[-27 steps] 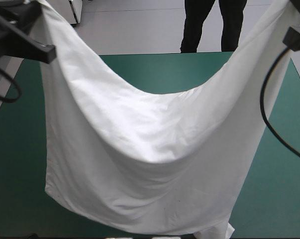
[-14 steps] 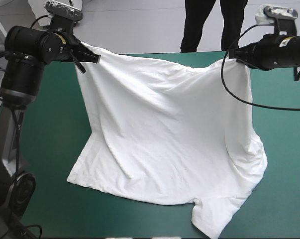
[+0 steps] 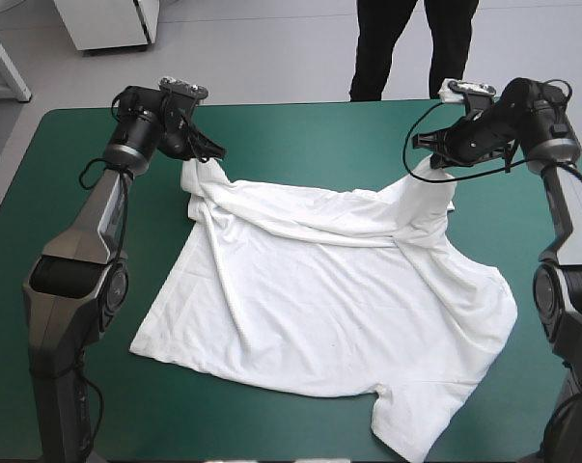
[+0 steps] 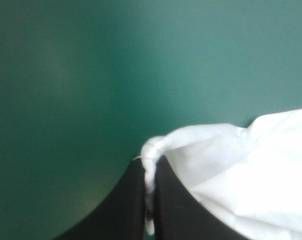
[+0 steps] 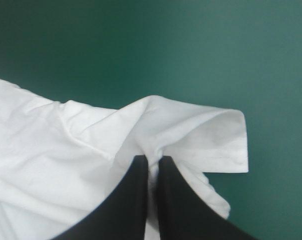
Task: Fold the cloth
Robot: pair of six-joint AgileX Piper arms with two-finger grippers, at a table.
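White fabric fills the slit between both pairs of black fingers. The left gripper (image 4: 149, 165) is all but closed on one far corner of the T-shirt (image 3: 339, 299). The right gripper (image 5: 153, 161) pinches the other far corner, where a stitched hem folds over just ahead of its fingertips. Both corners are bunched low over the teal-green cover (image 3: 310, 135), near the table's far edge. From there the shirt runs toward the near edge, mostly flat with diagonal creases. Its length goes left to right, and a sleeve (image 3: 406, 424) points at the near edge on the right.
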